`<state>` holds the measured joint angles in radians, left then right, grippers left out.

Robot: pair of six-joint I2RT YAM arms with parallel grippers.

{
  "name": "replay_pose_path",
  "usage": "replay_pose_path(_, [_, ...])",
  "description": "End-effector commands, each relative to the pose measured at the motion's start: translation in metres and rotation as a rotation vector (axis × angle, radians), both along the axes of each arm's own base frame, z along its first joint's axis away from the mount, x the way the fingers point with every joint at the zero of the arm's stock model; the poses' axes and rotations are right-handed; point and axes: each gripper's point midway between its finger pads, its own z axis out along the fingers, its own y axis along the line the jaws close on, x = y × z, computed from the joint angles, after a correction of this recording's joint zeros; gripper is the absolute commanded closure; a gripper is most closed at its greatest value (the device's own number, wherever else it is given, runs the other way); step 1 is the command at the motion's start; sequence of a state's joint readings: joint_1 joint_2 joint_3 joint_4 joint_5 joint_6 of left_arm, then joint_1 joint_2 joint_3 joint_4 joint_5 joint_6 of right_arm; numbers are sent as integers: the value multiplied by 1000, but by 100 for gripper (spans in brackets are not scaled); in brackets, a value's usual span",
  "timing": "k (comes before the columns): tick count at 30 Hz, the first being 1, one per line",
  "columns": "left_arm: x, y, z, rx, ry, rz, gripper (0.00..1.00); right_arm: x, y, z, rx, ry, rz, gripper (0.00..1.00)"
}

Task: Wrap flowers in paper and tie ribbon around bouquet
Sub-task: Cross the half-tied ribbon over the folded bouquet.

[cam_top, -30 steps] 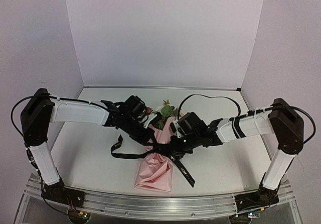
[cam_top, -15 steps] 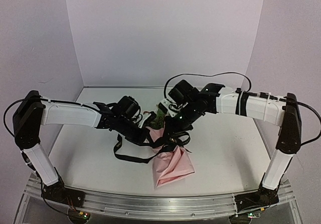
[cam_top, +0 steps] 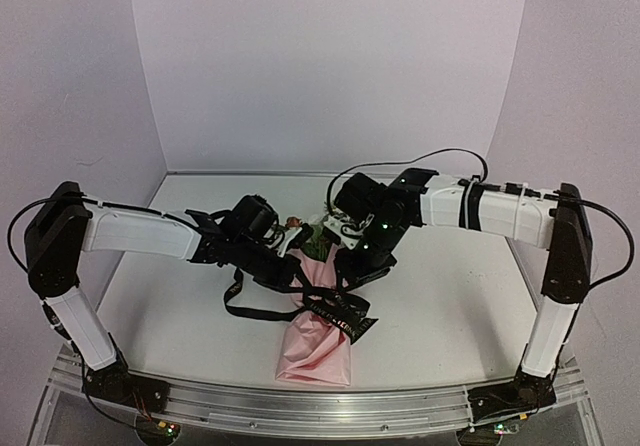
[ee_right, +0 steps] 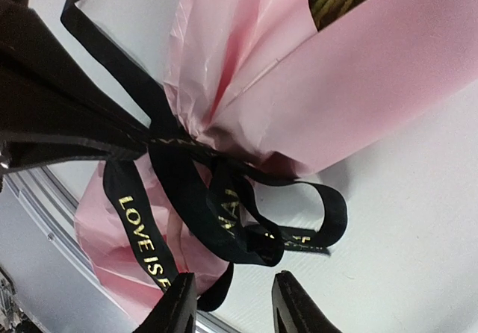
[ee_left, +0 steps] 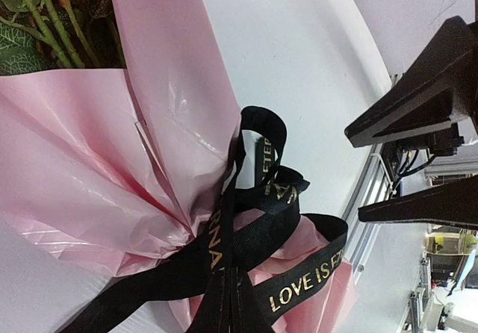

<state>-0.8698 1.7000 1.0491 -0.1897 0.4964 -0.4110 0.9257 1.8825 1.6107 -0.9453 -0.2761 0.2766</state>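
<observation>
I count one bouquet lying on the white tabletop, its narrow pink end closest to me, near the front edge. One black ribbon with gold lettering is cinched about its middle. The ribbon's loops rest on the crinkled paper, and one long strand trails off to the left across the tabletop. Just past the knot I have my two claws, one on either side. The left claw is pinched closed on strands of the ribbon. The right claw has its fingers apart and grips nothing, just beside the loops. Farthest off, the flowers show at the wide end, with green stems and leaves visible.
</observation>
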Motion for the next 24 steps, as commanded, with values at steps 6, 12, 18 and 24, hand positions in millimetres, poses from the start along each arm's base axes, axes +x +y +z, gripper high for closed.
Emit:
replay_pose_path(6, [-8, 4, 0, -8, -7, -17, 100, -29, -24, 3, 91, -78, -7, 40])
replay_pose_path(12, [-10, 5, -3, -5, 5, -12, 100, -49, -3, -15, 130, -80, 46, 38])
replay_pose_path(18, [-9, 9, -6, 14, 21, 15, 100, -53, 15, -26, 148, -67, 28, 44])
replay_pose_path(24, [-10, 17, -9, 33, 40, 61, 100, -59, 12, -34, 138, -50, 9, 54])
